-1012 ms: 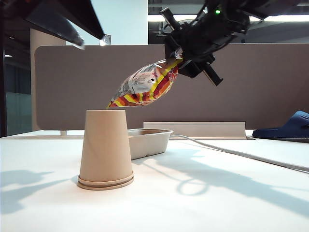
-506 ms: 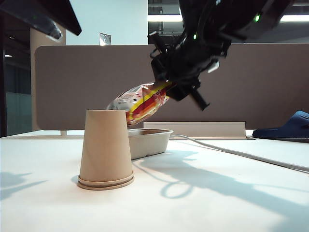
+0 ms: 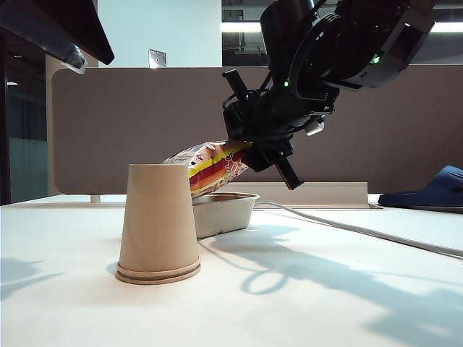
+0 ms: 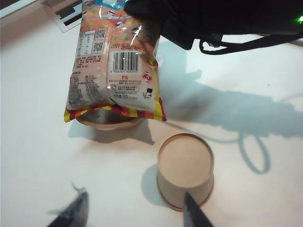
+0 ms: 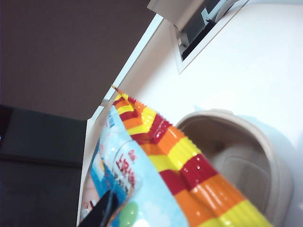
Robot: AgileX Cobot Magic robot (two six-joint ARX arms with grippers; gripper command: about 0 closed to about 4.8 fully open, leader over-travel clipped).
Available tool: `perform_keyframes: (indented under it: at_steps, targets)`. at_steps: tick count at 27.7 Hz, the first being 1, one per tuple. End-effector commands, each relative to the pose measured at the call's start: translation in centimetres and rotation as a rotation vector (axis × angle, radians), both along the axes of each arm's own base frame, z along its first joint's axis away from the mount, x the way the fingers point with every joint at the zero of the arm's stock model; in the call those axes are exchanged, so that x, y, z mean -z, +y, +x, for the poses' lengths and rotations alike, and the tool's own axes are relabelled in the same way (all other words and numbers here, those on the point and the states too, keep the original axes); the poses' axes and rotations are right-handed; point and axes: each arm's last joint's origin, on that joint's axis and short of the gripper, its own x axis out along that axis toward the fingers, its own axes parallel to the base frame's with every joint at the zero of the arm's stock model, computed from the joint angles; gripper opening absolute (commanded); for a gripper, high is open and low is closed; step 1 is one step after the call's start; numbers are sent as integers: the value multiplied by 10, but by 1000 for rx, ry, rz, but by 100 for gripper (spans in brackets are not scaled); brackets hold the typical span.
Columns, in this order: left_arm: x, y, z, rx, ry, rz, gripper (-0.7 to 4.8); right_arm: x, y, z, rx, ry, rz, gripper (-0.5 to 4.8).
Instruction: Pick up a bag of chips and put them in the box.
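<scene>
The bag of chips (image 3: 215, 165) is held clamped at one end by the right tool (image 3: 255, 148), which is seen in the exterior view above and just behind the box (image 3: 226, 212); the bag slopes down from the tool, its lower end hidden behind the upside-down paper cup (image 3: 158, 224) standing in front on the white table (image 3: 304, 303). From this low side angle it cannot be told whether the bag touches the box. The left wrist view, looking down from above, shows what the exterior view does not: the bag's white and orange printed back with a barcode (image 4: 113, 66), and its striped lower edge lying over the box (image 4: 106, 120), most of which is covered. The two fingertips (image 4: 196, 215) of the left tool (image 4: 135, 215) are seen there held wide apart with nothing between them, high over the table near the cup (image 4: 184, 172). The right wrist view alone shows the bag's blue printed face and red, yellow and orange sealed edge (image 5: 165, 161) close up, with the box's bare interior (image 5: 241, 161) directly beyond it.
</scene>
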Motion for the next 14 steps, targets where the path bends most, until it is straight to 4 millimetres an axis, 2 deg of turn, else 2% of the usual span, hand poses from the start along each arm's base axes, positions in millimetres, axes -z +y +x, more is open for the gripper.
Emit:
perform_keyframes:
  at_steps: [1,14]
  targets:
    - [-3,0,0,0,-12,-8,256,-3,2,1,7,-17,44,116]
    - [-3,0,0,7,-8,-12,256,4,3,3,9,-6,50,116]
